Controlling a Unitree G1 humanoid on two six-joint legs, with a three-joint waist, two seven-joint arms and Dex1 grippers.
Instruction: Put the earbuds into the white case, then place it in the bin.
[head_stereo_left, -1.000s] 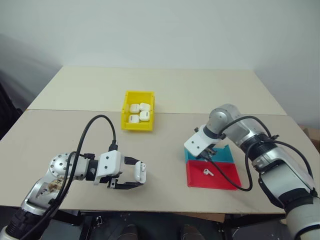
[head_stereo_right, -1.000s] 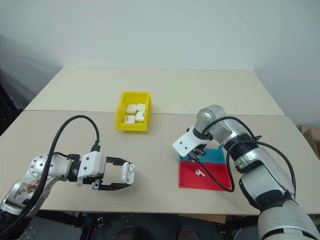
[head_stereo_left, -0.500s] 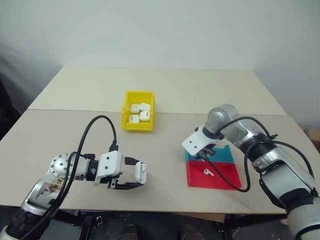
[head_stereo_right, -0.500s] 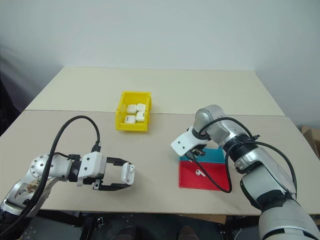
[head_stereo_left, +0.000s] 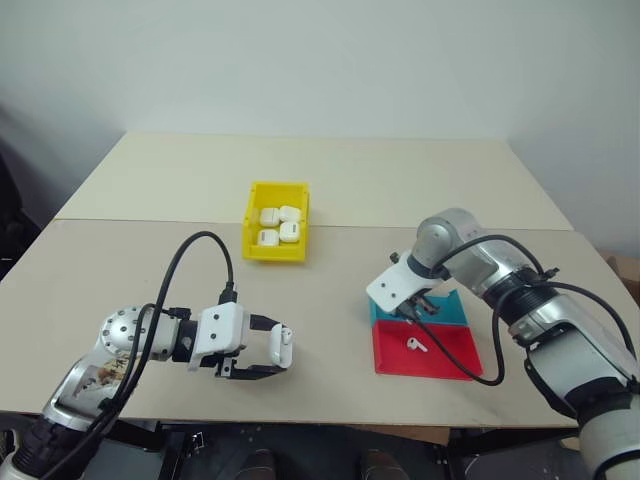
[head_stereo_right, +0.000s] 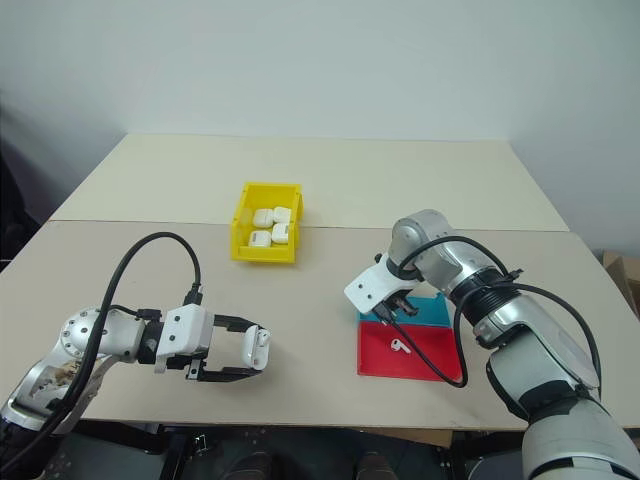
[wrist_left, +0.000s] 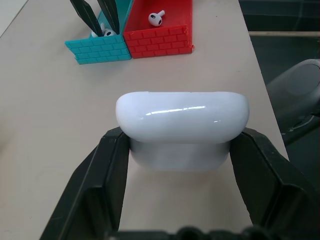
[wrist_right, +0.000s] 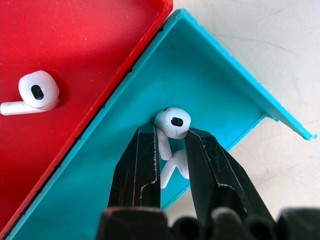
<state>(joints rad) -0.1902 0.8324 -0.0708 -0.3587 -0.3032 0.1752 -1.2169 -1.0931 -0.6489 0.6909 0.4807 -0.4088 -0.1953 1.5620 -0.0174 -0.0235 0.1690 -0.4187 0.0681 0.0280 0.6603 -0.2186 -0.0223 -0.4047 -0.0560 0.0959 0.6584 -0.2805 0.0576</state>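
The left gripper (head_stereo_left: 268, 352) hovered above the table (head_stereo_left: 150, 250), clamped on the white case (wrist_left: 182, 129). Behind it sat the bin (head_stereo_left: 276, 236). The right gripper (wrist_right: 172, 150) pinched an earbud (wrist_right: 172, 122) in the blue tray (wrist_right: 215, 90); another earbud lay there too, and one more in the red tray (wrist_right: 90, 45).
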